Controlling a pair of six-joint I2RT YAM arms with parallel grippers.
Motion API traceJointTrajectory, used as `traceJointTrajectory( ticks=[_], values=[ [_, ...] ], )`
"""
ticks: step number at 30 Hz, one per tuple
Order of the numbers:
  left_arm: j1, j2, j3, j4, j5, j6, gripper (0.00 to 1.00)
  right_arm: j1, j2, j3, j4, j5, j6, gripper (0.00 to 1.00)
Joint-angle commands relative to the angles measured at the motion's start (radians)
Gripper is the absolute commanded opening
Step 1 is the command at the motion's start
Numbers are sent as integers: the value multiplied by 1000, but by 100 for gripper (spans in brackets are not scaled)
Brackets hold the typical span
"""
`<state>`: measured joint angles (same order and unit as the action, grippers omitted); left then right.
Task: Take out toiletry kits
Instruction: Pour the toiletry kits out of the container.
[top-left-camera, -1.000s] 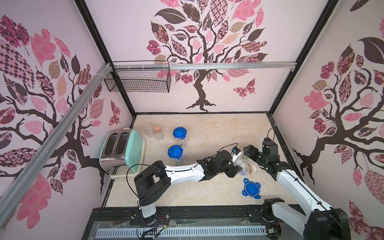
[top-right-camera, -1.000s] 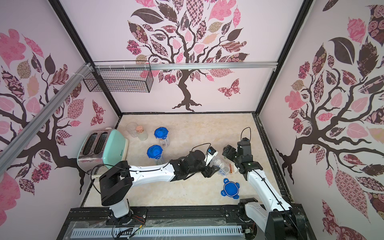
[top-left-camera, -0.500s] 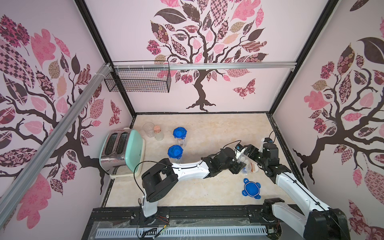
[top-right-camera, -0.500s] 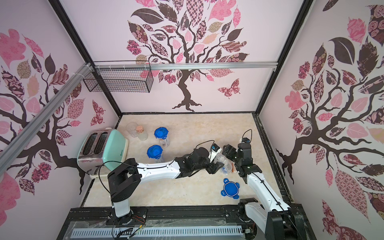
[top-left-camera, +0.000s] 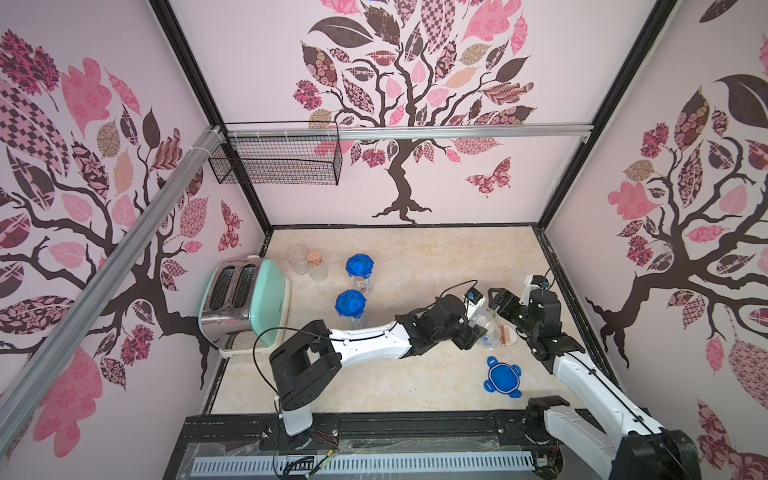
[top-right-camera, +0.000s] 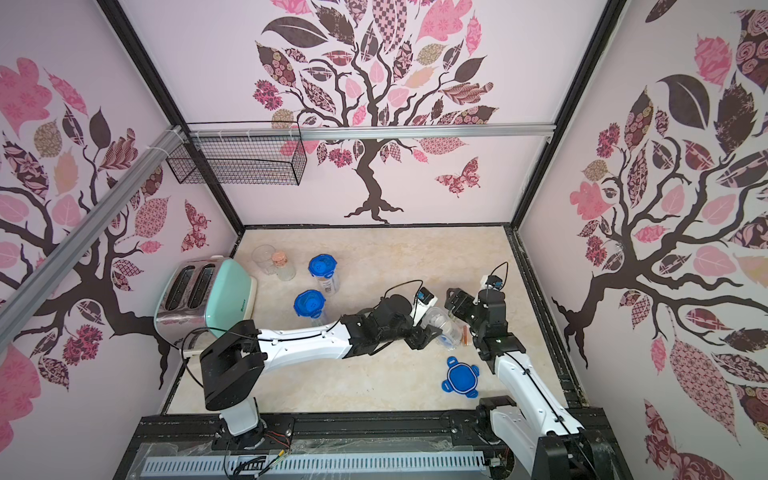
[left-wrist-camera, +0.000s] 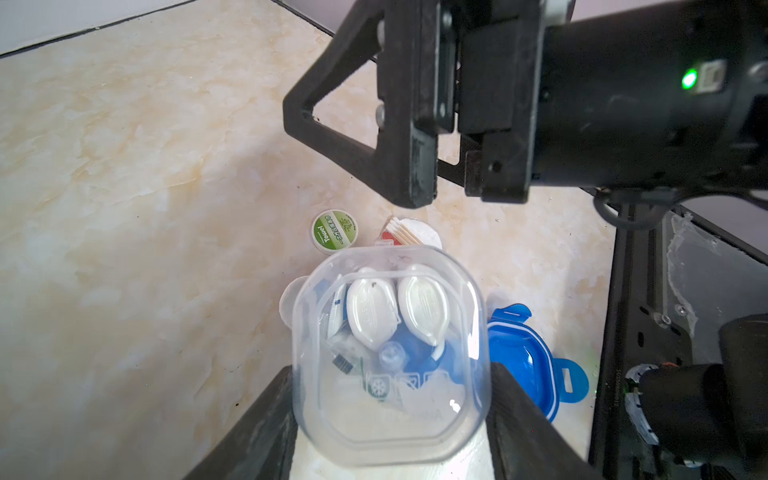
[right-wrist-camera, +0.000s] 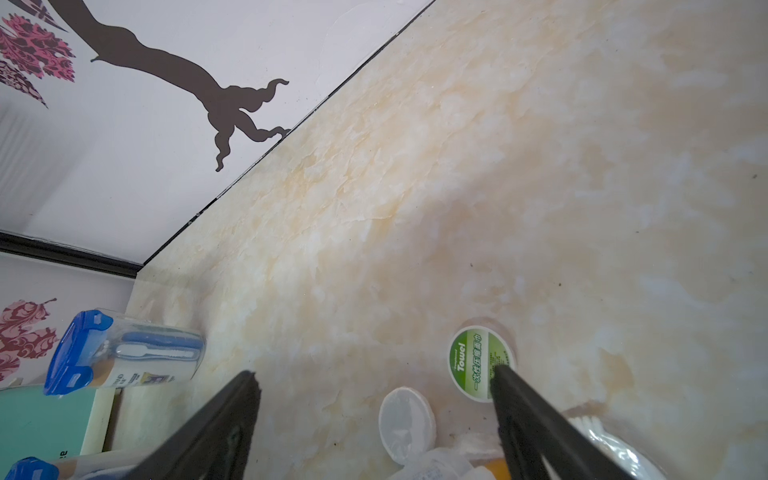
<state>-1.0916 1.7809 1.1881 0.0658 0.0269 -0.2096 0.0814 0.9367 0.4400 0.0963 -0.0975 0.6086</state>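
My left gripper (top-left-camera: 477, 329) is shut on a clear lidless canister (left-wrist-camera: 390, 399), held tilted over the table's right side. Inside it lie toiletry kit items: two white bottles (left-wrist-camera: 370, 311) and blue-and-white pieces. More kit items lie on the table beyond it: a green-topped tub (right-wrist-camera: 482, 363), a round white tub (right-wrist-camera: 406, 424) and a clear packet of swabs (left-wrist-camera: 409, 232). My right gripper (right-wrist-camera: 374, 378) hangs open just above these loose items, one of its fingers (right-wrist-camera: 523, 415) at the green tub's edge. In both top views it (top-right-camera: 457, 305) stands right behind the canister (top-right-camera: 442, 328).
The canister's blue lid (top-left-camera: 502, 377) lies near the front right. Two closed blue-lidded canisters (top-left-camera: 360, 266) (top-left-camera: 351, 302) stand mid-left, with a cork-stoppered jar (top-left-camera: 316, 266) and a clear cup (top-left-camera: 297, 257) behind. A mint toaster (top-left-camera: 243, 305) is at the left, a wire basket (top-left-camera: 276, 160) on the wall.
My left arm has held the canister in nearly the same place, raising it only slightly. The right gripper stays open and has shifted slightly back.
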Motion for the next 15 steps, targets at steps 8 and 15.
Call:
traceJointTrajectory(
  ticks=[8,15],
  values=[
    [6,-131,-84,-13,10,-11,0,-6,2,1,11,-1,8,90],
    [6,-184,-206,53,-23,-53,0,-6,2,-3,15,-5,10,90]
  ],
)
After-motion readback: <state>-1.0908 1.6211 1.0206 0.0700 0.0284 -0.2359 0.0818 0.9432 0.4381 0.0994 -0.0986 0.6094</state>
